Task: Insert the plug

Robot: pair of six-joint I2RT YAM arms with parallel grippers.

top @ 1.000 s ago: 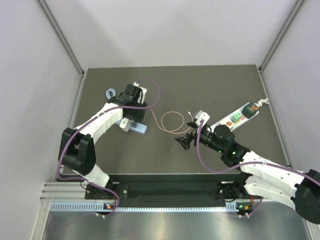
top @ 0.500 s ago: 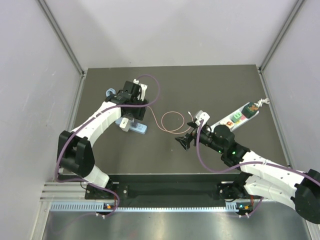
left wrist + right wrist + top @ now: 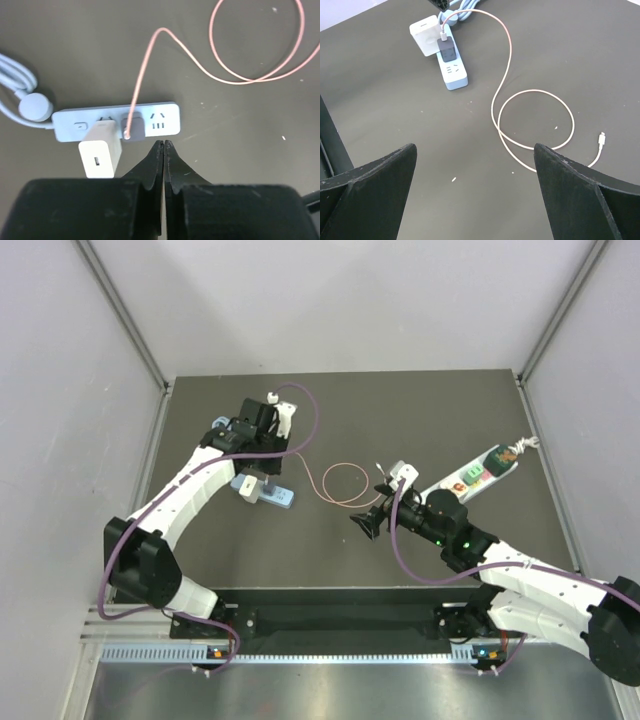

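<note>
Dark matte tabletop (image 3: 420, 410), flecked with pale specks. Reaching over its far left part, the left arm (image 3: 190, 490); lower and angled toward the middle, the right arm (image 3: 520, 575). Pointing down just beside the long edge of a light-blue power strip (image 3: 167, 120), the left gripper (image 3: 163, 142), fingers pressed flat together with nothing between them. Spread wide and empty, the right gripper (image 3: 475, 147), well apart from that strip and facing the pink loop. At the far right, a second power strip (image 3: 487, 468), white with coloured switches. Standing in a socket of the light-blue strip, a white cube adapter (image 3: 101, 150). At that strip's end, a round white plug (image 3: 36, 106) with a light-blue cable. Seated in the middle socket, just beside the adapter, the dark grey plug (image 3: 134, 126); rising from it and coiling once on the table, its pink cable (image 3: 247, 81); beyond the loop, loose on the tabletop, the tiny white tip (image 3: 602, 137).
</note>
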